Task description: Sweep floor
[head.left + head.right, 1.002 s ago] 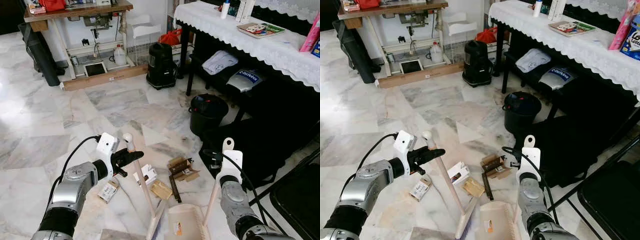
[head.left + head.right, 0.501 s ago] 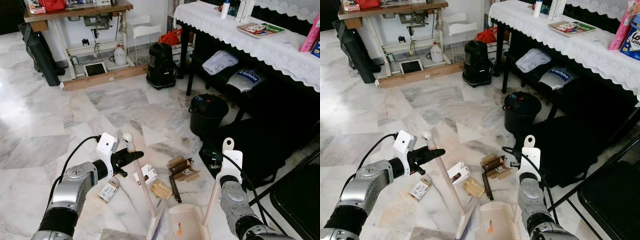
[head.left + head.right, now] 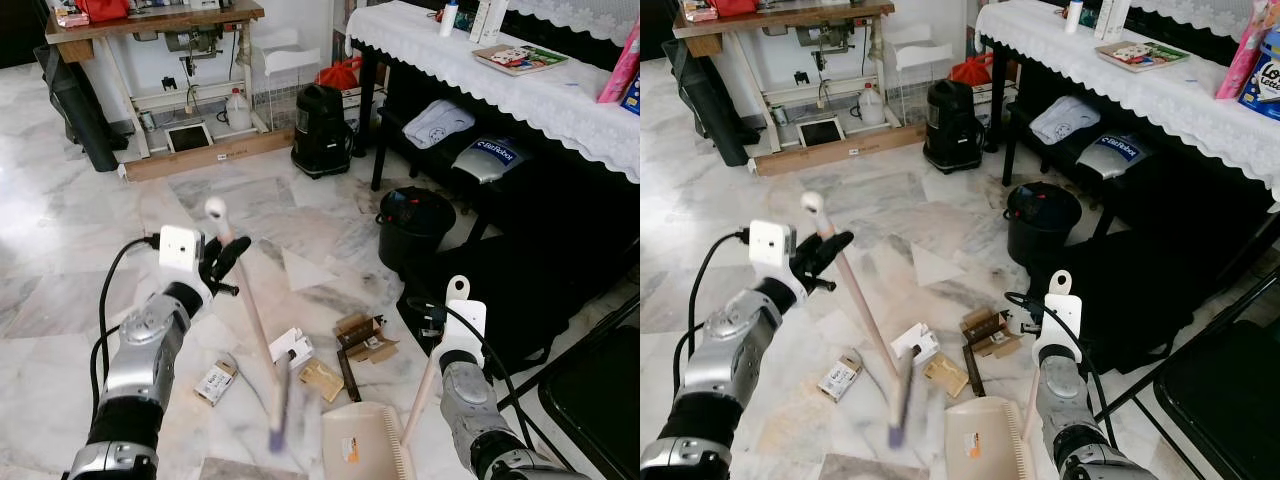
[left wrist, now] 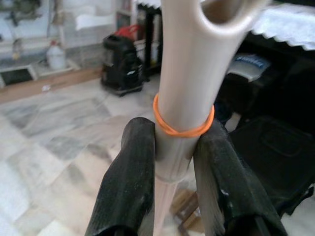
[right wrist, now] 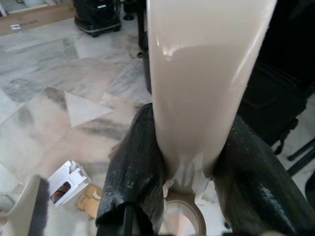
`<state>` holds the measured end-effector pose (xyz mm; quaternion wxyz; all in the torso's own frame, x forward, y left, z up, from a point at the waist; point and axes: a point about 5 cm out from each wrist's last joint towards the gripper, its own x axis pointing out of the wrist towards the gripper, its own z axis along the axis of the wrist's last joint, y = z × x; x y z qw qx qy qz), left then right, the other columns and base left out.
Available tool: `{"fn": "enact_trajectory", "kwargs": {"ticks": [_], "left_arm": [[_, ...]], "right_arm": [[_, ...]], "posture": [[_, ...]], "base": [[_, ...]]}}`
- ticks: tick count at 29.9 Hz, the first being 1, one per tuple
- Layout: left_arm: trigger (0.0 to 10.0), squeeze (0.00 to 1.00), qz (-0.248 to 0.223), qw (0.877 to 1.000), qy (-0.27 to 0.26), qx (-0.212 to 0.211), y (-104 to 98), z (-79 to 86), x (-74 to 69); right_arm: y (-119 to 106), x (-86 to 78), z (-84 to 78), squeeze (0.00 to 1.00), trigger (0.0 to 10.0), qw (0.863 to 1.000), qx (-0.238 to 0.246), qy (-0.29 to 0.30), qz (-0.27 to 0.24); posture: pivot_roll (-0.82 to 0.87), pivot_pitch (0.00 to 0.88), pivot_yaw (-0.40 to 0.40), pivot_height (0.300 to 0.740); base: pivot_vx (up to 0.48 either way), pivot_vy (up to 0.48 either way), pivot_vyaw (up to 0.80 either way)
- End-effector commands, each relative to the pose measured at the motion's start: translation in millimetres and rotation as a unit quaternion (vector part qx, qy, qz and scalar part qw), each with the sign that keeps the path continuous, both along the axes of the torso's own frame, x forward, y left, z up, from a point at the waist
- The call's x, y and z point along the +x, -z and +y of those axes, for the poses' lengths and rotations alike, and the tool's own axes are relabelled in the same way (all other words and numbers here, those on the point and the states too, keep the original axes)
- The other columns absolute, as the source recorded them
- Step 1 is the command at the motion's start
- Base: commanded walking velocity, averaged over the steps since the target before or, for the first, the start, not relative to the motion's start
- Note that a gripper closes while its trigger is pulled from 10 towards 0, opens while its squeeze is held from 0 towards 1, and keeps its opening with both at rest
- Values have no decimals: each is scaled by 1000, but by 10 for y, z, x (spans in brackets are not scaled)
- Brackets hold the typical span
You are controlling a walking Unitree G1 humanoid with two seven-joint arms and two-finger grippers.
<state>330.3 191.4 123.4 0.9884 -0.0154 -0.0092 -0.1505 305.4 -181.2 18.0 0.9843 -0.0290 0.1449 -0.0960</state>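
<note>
A beige broom handle (image 3: 245, 300) slants down to a blurred broom head (image 3: 279, 415) just above the floor. My left gripper (image 3: 226, 259) is shut on the handle near its top, just below an orange rubber band (image 4: 183, 129). A beige dustpan (image 3: 361, 446) rests on the floor at the front. Its long handle (image 3: 432, 363) rises to my right gripper (image 5: 189, 172), which is shut on it. Litter lies on both sides of the broom and beyond the dustpan: a white box (image 3: 292, 346), a small carton (image 3: 217, 382), a tan packet (image 3: 322, 380) and a torn cardboard box (image 3: 365, 337).
A black bin (image 3: 415, 225) stands just beyond the litter, a black vacuum (image 3: 322, 130) farther back. A table with a white lace cloth (image 3: 500, 80) and black bags (image 3: 510, 290) line the right. A black chair (image 3: 600, 400) is at the front right, a wooden workbench (image 3: 150, 30) at the back left.
My left arm has risen and swung left with the broom. The broom head has left the dustpan's side and moved left, blurred in motion. The right arm and dustpan hold still.
</note>
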Motion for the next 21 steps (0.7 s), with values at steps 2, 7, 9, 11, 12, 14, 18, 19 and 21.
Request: {"fn": "enact_trajectory", "kwargs": {"ticks": [2,7,9,11,12,14,18,19,21], "left_arm": [[10000,0,-28,999,-16,10,-52,-9,15],[10000,0,-40,997,-48,41,-19,42,41],[10000,0,-37,997,-49,56,19,39,35],[10000,0,-35,996,-52,71,60,37,28],[10000,0,-34,995,-54,73,73,36,24],[10000,0,-34,995,-55,81,114,30,16],[10000,0,-25,993,-58,96,206,27,0],[10000,0,-22,993,-60,96,240,29,-5],[10000,0,-17,993,-65,95,276,31,-10]], "right_arm": [[-78,62,5,0,10000,1000,0,-1,-18],[-78,61,2,0,10000,1000,-1,-1,-18],[-76,57,-3,0,10000,1000,-4,1,-18],[-78,52,-25,0,10000,1000,-10,9,-20],[-80,48,-41,0,10000,1000,-11,15,-21],[-84,38,-91,0,10000,999,-19,30,-24],[-85,22,-156,0,10000,998,-27,48,-25],[-86,18,-167,0,10000,998,-29,52,-26],[-88,11,-179,0,10000,997,-28,59,-30]], "posture": [[117,0,2,740],[109,0,5,740],[109,0,5,740],[105,0,7,740],[105,0,7,740],[102,0,8,740],[99,0,9,740],[99,0,9,740],[98,0,9,740]], "base": [[0,0,0],[0,0,0],[0,0,0],[0,0,0],[0,0,0],[0,0,0],[0,0,0],[0,0,0],[0,0,0]]}}
